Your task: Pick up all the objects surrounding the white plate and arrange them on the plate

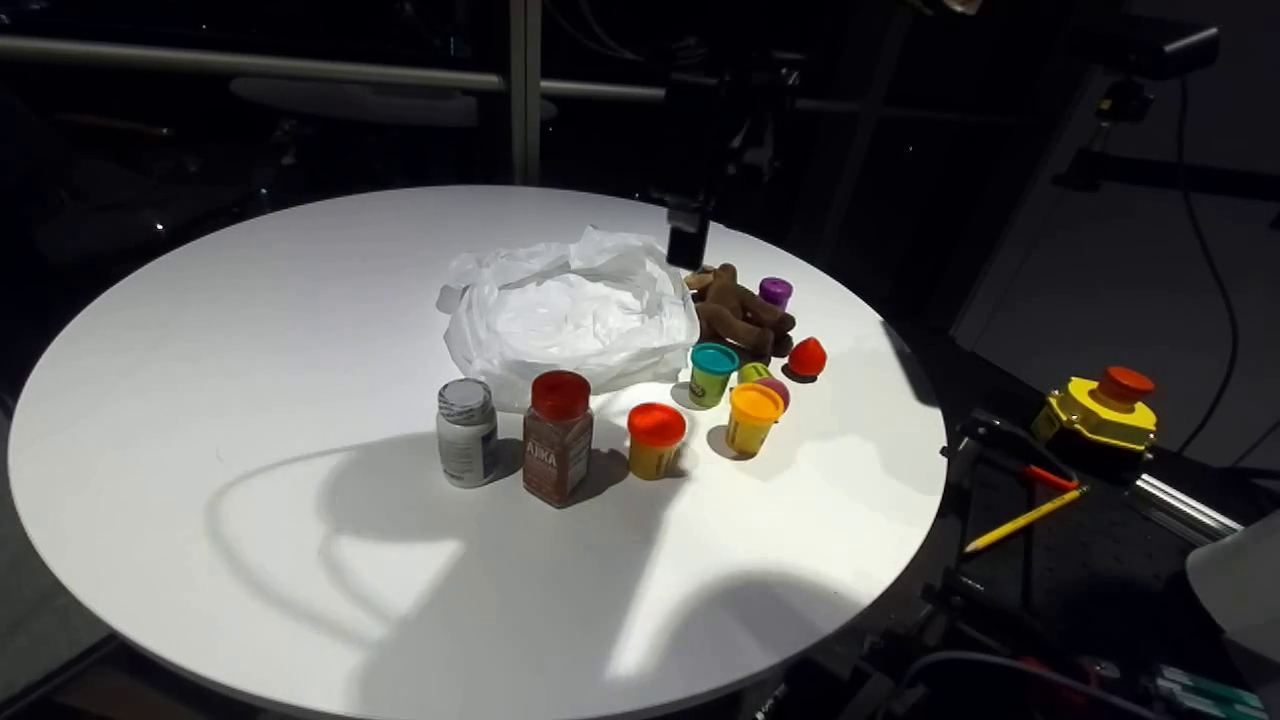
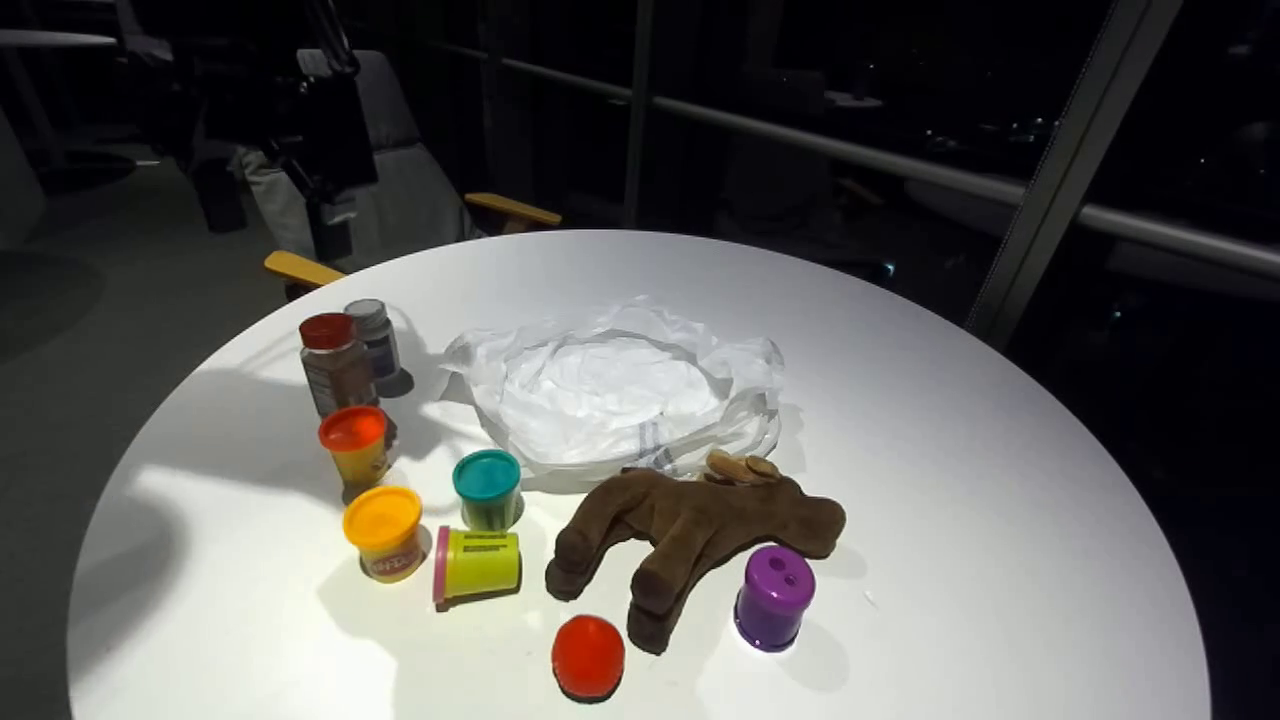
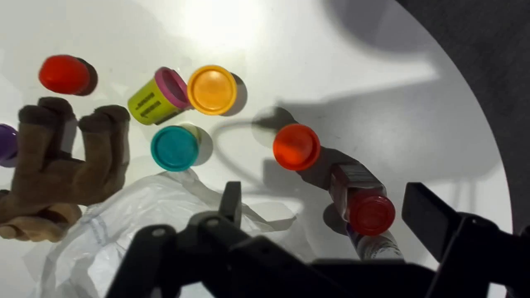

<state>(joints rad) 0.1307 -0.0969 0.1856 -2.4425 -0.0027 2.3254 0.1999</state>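
My gripper [image 3: 325, 198] hangs open above the table, nothing held. Below, between its fingers in the wrist view, show the red-capped dark jar [image 3: 371, 213] and, partly hidden, the white-capped bottle [image 3: 379, 246]. The white plate [image 2: 610, 390], covered in crinkled plastic, has nothing on it. Around it stand the red-lidded tub [image 1: 655, 442], orange-lidded tub [image 1: 750, 422], teal-lidded tub [image 2: 487, 490] and purple piece [image 2: 775, 600]. A yellow tub [image 2: 480, 563] with a pink lid lies on its side. The brown plush toy [image 2: 690, 530] sprawls against the plastic, near a red piece [image 2: 588, 657].
Everything sits on a round white tabletop [image 1: 250, 330]. Beside it, a dark surface carries a yellow-and-red button box [image 1: 1098, 412] and a yellow pencil [image 1: 1025, 520]. A grey chair [image 2: 400, 185] stands behind the table's far edge in an exterior view.
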